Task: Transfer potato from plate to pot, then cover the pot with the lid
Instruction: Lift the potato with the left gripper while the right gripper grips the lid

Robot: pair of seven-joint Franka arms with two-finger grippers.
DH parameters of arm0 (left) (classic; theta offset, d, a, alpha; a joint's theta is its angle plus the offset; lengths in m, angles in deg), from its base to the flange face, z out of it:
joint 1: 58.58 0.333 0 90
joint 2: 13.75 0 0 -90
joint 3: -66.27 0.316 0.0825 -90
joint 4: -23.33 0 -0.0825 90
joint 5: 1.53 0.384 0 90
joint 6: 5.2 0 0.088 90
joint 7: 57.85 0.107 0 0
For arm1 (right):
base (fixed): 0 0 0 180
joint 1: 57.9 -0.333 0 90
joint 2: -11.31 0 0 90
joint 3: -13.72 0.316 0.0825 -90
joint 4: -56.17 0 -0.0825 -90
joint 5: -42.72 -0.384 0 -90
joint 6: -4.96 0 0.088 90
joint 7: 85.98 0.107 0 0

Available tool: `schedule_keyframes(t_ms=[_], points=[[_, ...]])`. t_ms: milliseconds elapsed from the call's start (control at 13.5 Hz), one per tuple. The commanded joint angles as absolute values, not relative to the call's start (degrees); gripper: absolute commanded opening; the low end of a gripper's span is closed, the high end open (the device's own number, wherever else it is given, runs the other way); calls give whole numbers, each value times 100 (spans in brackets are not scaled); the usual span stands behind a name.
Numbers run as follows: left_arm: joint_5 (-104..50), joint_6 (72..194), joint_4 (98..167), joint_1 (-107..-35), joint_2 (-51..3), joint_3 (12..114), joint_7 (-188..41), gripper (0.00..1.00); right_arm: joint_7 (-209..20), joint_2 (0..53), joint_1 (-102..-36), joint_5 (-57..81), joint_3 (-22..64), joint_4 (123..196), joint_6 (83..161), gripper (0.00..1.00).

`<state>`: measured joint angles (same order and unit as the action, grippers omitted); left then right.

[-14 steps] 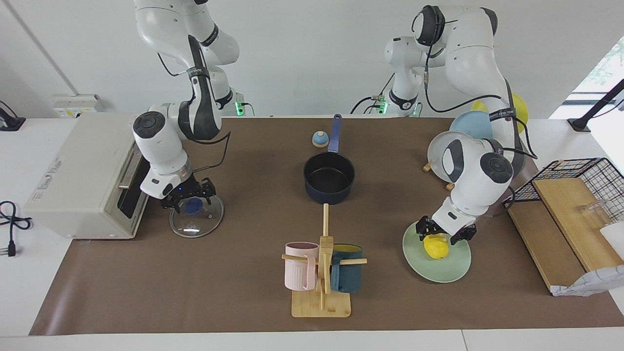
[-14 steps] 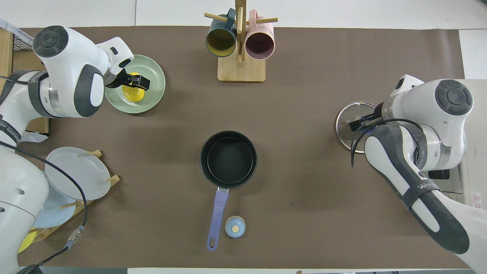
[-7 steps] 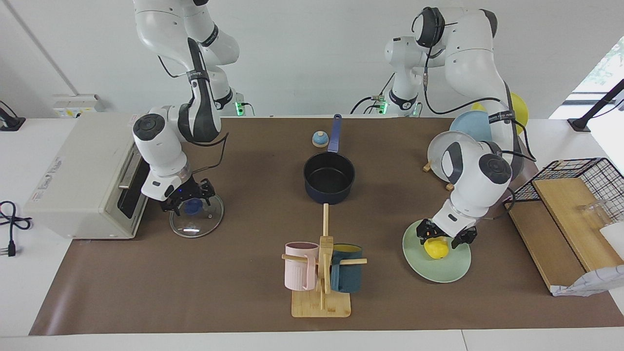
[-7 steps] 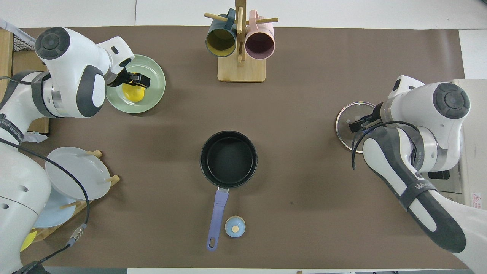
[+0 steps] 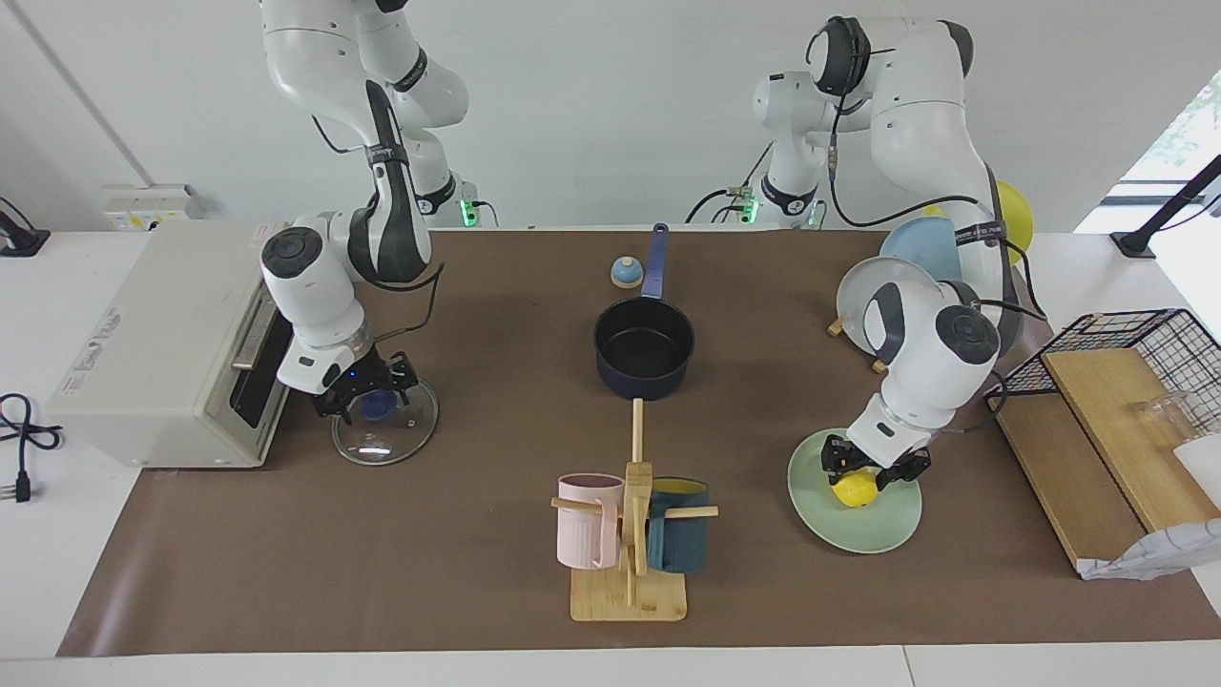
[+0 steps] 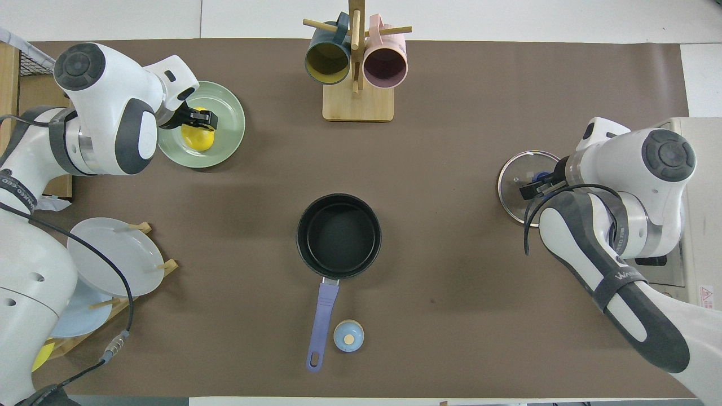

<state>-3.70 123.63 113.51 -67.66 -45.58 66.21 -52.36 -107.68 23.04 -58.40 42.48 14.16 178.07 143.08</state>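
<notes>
Left gripper (image 5: 873, 469) closing on the potato (image 5: 854, 489), right gripper (image 5: 367, 393) straddling the lid (image 5: 384, 425) knob

The potato lies on the mint plate (image 5: 882, 530) toward the mat's left-arm end, directly under the left gripper; the pot (image 5: 644, 348) stands empty mid-mat, handle toward the robots. The right gripper's fingers look spread around the knob. Arm lettering is unreadable.

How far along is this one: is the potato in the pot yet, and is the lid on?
Nothing is finished. The potato lies on the plate, with the left gripper closing on it but not lifted. The right gripper is at the knob of the lid, which lies flat beside the toaster oven. The pot is empty and uncovered. Left: transfer, then cover.
</notes>
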Motion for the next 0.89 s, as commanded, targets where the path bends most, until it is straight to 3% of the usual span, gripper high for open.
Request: schedule_keyframes(t_ms=[0, 222, 369, 443, 739, 812], points=[[-319, 12181, 11168, -6772, -4548, 6662, -5248, 0, -10945, 2265, -5764, 3756, 1460, 17816, 14111, 94], [-661, 11523, 11105, -6816, -3892, 6653, -5589, 0, -10971, 2265, -5781, 3674, 1460, 17816, 14093, 92], [-890, 10812, 11131, -7034, -3294, 6609, -6247, 0, -10997, 2265, -5790, 3675, 1460, 17816, 14093, 81], [-891, 10426, 11131, -7271, -3012, 6609, -6607, 0, -10997, 2265, -5790, 3675, 1460, 17816, 14084, 72], [-900, 10026, 11919, -8421, -2010, 6609, -8040, 0, -10980, 2265, -5834, 3675, 1460, 17572, 13665, 10], [-900, 10122, 12236, -8720, -1851, 6609, -8339, 0, -10928, 2265, -5869, 3675, 1477, 17353, 13410, 0]])
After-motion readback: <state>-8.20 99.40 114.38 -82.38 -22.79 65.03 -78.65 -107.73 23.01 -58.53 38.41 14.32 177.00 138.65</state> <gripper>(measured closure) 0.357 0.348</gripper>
